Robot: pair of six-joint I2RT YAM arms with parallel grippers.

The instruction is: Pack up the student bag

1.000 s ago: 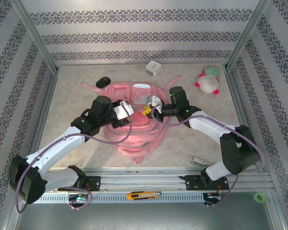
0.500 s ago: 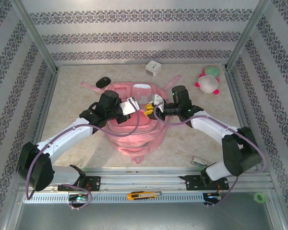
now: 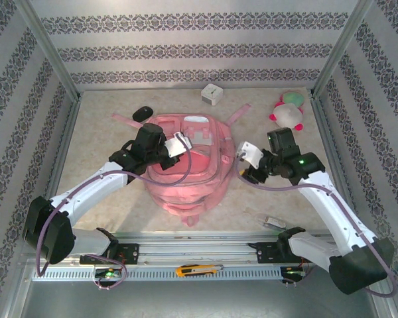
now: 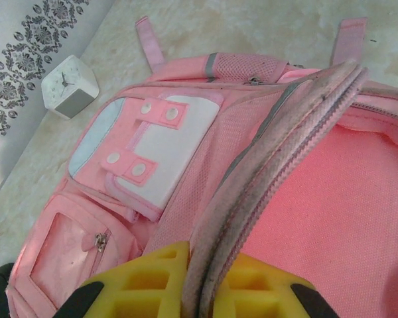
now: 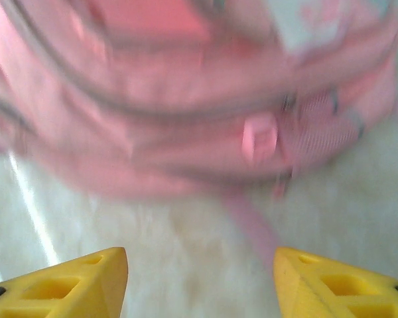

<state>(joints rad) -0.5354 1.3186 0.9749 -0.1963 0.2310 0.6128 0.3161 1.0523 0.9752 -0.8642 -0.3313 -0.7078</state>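
Holding open: left gripper clenched on zippered rim of student bag, mid-table.
Right gripper: released, empty, just beside bag.
Unpacked, apparently: plush toy, white cube clock, behind bag.

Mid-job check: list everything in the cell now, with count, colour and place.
student bag: 1, pink, table centre
cube: 1, white, behind the bag
small oval object: 1, black, back left
plush toy: 1, pink-white-green, back right
small item: 1, silvery, front right
utility knife: 1, orange, front rail
tape roll: 1, green, front right corner
left gripper: 1, yellow, shut on the bag's zip rim
right gripper: 1, yellow, open, right of bag
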